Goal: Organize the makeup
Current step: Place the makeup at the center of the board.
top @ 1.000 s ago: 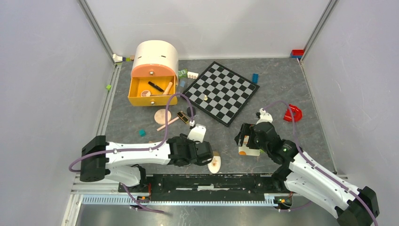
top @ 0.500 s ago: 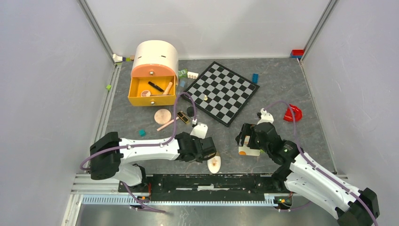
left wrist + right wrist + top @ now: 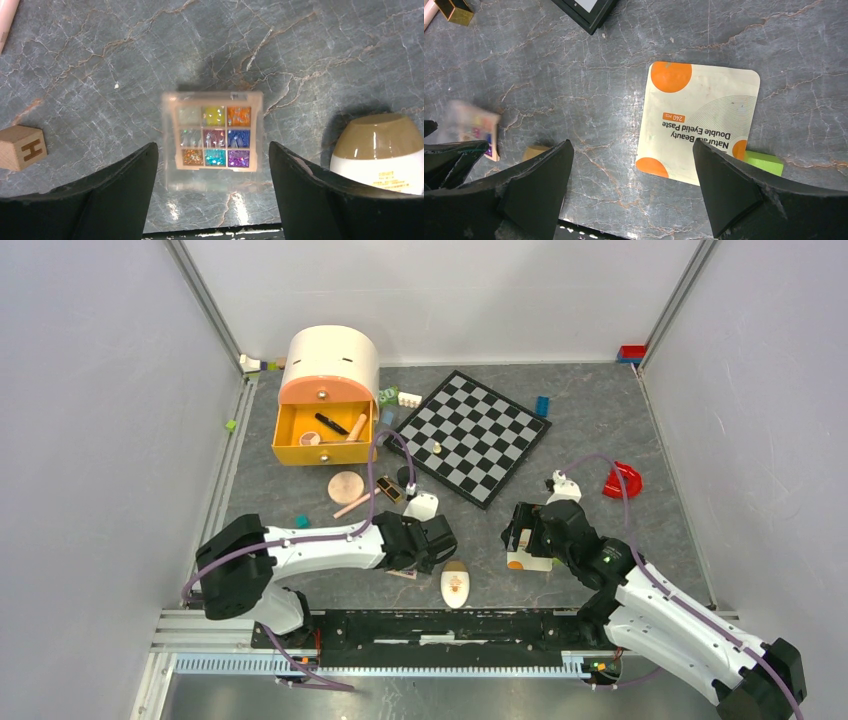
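Left pincer (image 3: 211,152) and right pincer (image 3: 631,150) both low, downward-facing, jaws wide apart, empty.

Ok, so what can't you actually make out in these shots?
- Eyeshadow palette: top view, only a corner shows under the left arm; right wrist view, blurred.
- Cream oval: left wrist view, lower part behind a finger of the left pincer.
- Yellow drawer contents: top view, too small to name surely.
- Green block: right wrist view, only a strip shows beside the sachet.

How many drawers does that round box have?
2: the upper drawer, peach-fronted and shut, and the yellow lower drawer, pulled open toward the arms. None look hidden.
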